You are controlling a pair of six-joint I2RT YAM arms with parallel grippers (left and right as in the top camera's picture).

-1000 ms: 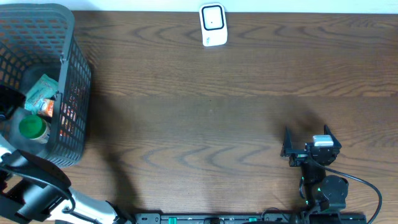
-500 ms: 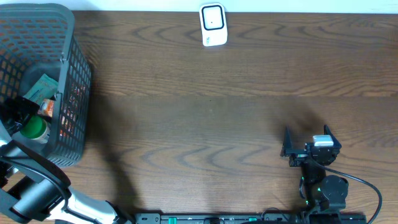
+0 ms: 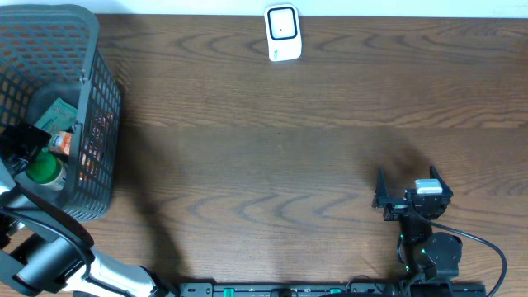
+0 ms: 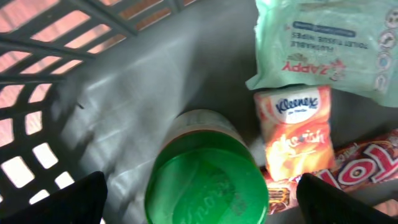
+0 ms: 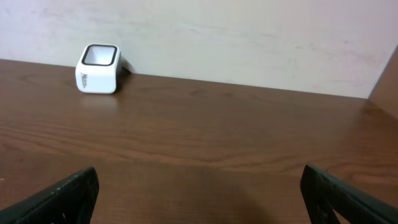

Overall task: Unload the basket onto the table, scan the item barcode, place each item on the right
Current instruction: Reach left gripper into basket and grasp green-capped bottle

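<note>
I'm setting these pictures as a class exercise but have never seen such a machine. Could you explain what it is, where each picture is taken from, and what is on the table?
This is a robot: two arms at a wooden table, each ending in a two-fingered claw. One picture looks down from above; the other two come from a camera on each wrist, so the dark shapes in their bottom corners are that claw's own fingers. The left claw, open, reaches into a grey basket above a green-lidded jar, beside a Kleenex pack, a green wipes pack and a red-wrapped bar. The right claw, open and empty, faces a small white scanner at the table's far edge. Nothing is held.
</note>
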